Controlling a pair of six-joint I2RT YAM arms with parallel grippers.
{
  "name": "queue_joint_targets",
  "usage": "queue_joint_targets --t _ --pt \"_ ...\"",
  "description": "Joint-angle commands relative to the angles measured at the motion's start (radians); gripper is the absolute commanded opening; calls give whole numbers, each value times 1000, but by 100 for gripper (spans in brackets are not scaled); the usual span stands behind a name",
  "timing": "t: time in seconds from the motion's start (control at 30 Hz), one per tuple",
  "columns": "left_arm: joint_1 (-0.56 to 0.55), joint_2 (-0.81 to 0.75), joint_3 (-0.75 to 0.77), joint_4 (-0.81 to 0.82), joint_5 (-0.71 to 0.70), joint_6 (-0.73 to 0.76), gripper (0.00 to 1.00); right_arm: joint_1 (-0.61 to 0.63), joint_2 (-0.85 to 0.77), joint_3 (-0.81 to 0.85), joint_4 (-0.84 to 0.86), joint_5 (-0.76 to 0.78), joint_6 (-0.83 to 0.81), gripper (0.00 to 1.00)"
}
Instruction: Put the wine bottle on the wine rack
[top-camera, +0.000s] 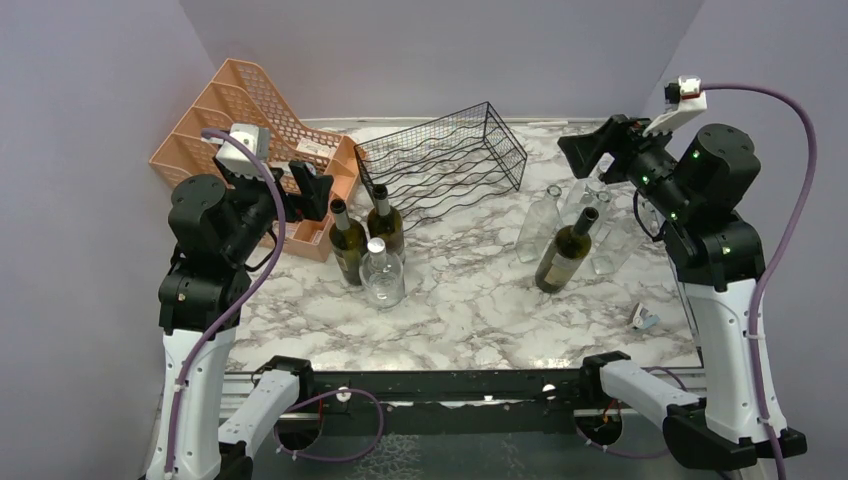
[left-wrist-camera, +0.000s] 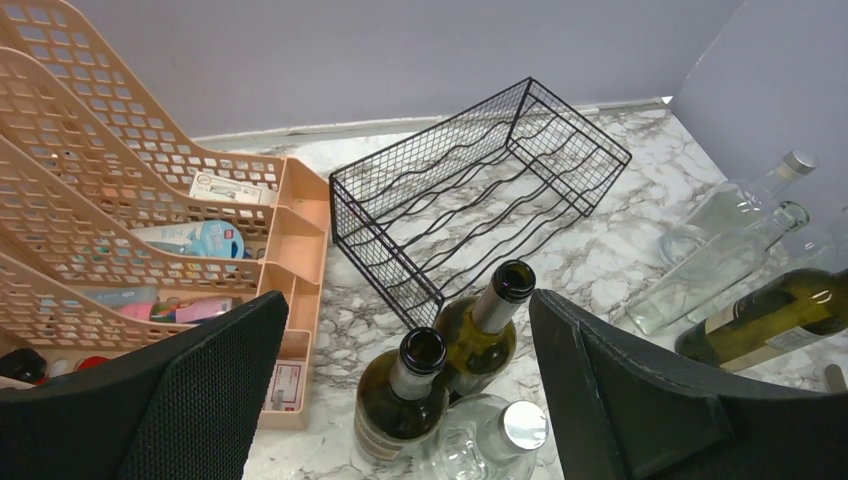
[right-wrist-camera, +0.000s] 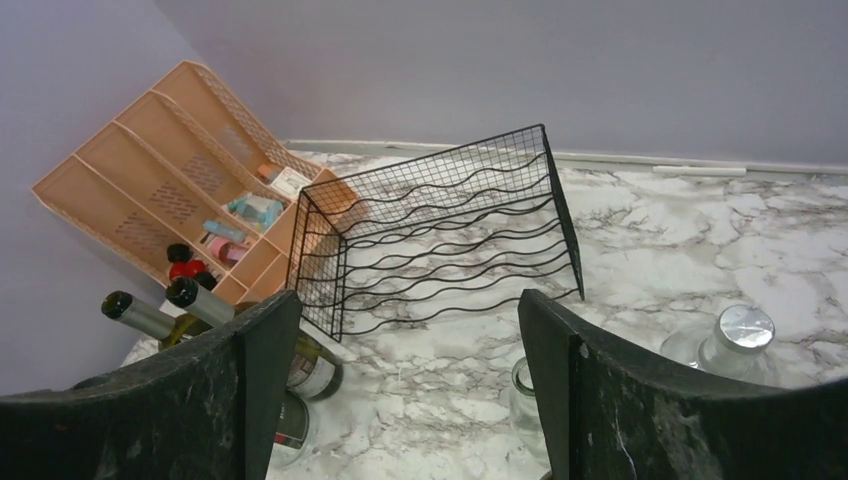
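left arm (top-camera: 205, 250): left of frame, elbow raised, wrist aimed toward centre | left gripper (top-camera: 315, 190): jaws spread wide | right arm (top-camera: 715, 230): right of frame, raised | right gripper (top-camera: 585, 150): upper right, jaws spread wide

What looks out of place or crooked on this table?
The rack sits askew, turned diagonally on the table, one corner near the organizer. A small stray object lies alone by the right edge; I can't identify it.
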Motion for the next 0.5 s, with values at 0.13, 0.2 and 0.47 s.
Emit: queue_joint_targets --t 0.13,0.2,0.47 --pt "-4 -9 -15 65 23 -72 99 -4 37 -34 147 -110 18 86" --pt "-8 -24 -41 95 8 -116 99 -5 61 -35 164 -149 25 86" --pt "-14 -43 -110 200 94 -10 99 -4 154 3 225 -332 42 84"
